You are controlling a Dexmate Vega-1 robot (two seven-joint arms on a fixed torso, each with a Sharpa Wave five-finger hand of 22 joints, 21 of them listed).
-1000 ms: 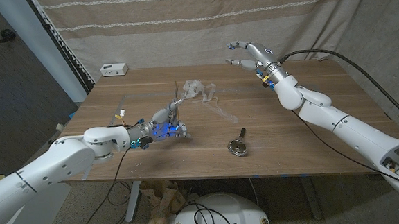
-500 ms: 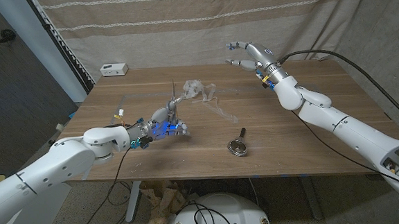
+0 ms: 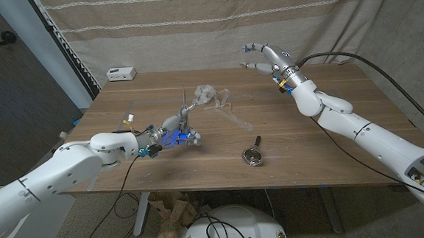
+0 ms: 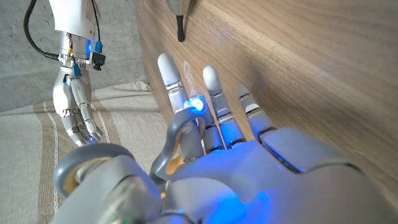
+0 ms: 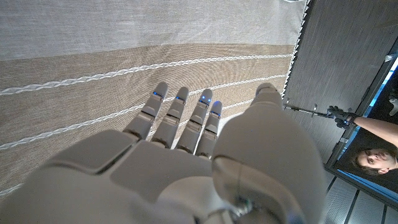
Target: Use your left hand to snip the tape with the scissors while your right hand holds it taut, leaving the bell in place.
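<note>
left hand [image 3: 174,132] fingers clamped on grey-handled scissors [image 3: 185,110] | clear crumpled tape [image 3: 212,97] at counter [image 3: 309,142] 12 o'clock, apparently uncut | right hand [image 3: 261,59] raised, fingers apart, holding nothing | round metal bell [image 3: 253,155] at 5 o'clock untouched

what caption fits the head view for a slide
Left hand holds grey-handled scissors beside crumpled clear tape; right hand raised, open.

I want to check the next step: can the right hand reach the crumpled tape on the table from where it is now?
Probably yes. The right hand hangs open above the table's far edge, holding nothing, and bare table lies between it and the crumpled tape. The left hand with the scissors sits on the tape's other side.
</note>
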